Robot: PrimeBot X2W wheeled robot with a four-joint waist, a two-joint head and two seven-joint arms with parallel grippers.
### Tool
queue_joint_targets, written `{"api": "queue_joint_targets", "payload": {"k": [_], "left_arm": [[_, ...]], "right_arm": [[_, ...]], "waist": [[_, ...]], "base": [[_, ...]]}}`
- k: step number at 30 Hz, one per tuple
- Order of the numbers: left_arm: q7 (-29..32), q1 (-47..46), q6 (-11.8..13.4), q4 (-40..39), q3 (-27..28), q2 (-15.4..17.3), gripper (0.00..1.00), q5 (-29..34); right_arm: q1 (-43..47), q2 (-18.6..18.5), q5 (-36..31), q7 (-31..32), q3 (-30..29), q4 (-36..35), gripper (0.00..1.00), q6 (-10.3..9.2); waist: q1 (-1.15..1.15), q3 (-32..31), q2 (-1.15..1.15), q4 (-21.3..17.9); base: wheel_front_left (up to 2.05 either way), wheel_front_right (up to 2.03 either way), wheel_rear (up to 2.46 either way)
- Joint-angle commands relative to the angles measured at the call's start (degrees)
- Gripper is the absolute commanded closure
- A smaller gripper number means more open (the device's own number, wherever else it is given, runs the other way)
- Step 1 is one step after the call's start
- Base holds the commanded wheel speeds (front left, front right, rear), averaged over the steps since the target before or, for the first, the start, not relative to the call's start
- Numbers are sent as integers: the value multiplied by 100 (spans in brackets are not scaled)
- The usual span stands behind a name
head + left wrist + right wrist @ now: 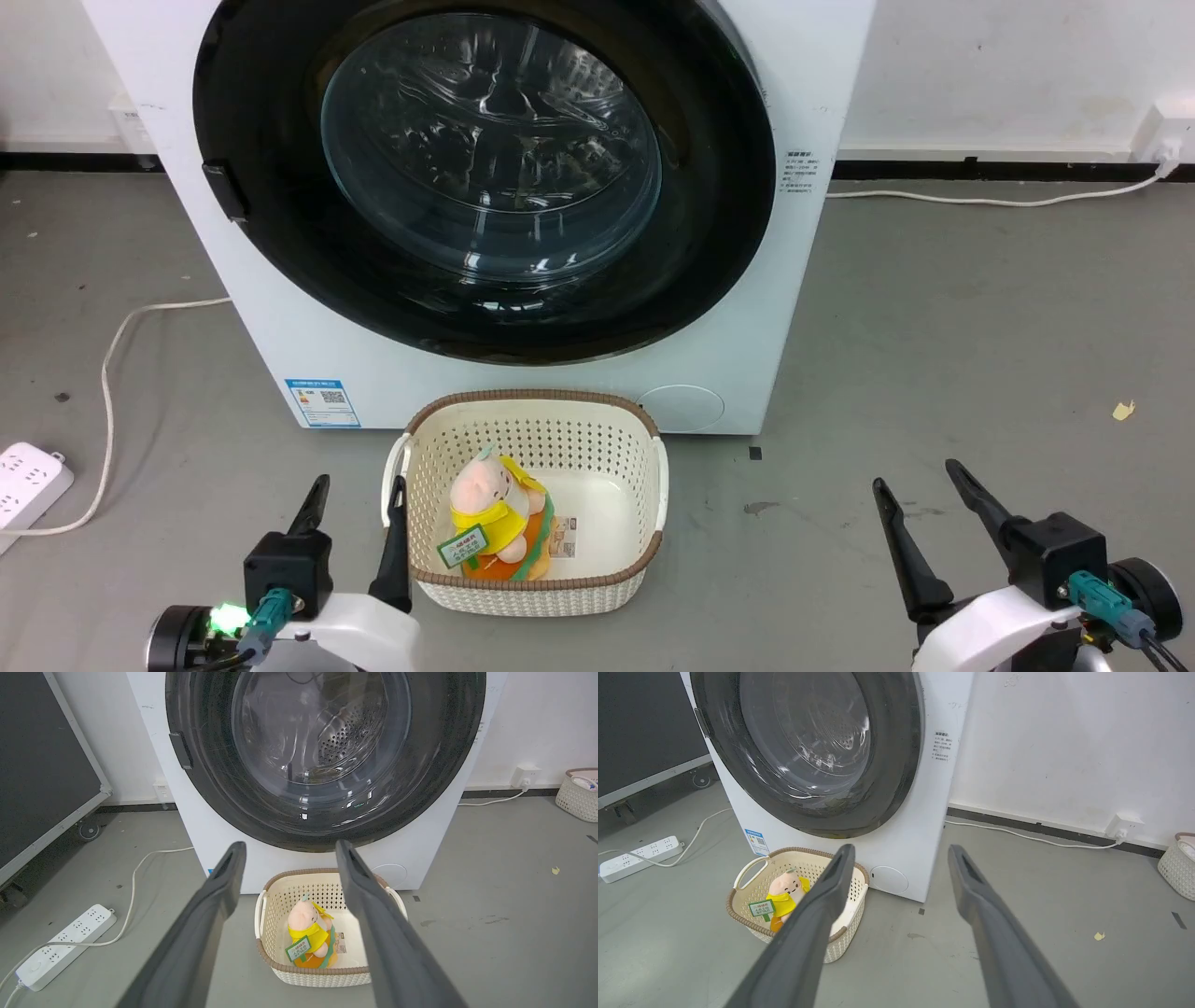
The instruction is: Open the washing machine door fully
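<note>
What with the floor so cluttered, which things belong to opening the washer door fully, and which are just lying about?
For the job: washing machine door, closed; the tab on its rim; washing machine; left hand and right hand, both open.
Lying about: basket holding a plush toy; power strip; white cable; paper scrap.

The washing machine door [490,154] has a glossy black rim around clear, reflective glass. The washing machine [280,317] has a smooth white casing. The basket [532,399] is perforated cream plastic with a brown woven-look rim. The toy [490,504] is plush cloth. The floor [934,373] is matt grey and scuffed.
</note>
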Motion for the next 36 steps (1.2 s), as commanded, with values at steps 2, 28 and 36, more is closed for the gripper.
{"api": "queue_joint_targets", "payload": {"k": [2, 28, 36], "left_arm": [[-77, 1, 4, 2, -36, 1, 0, -13], [-388, -132, -9, -67, -235, 3, 0, -40], [-484, -309, 1, -126, -333, 3, 0, -56]], "right_arm": [[14, 2, 39, -77, -24, -10, 0, 0], [-274, -118, 563, -387, -17, -14, 0, -1], [-678, -295, 1040, -454, -15, 9, 0, -2]], "waist": [[0, -5, 0, -2], [0, 207, 0, 80], [0, 501, 0, 156]], "base": [[0, 0, 0], [0, 0, 0], [0, 0, 0]]}}
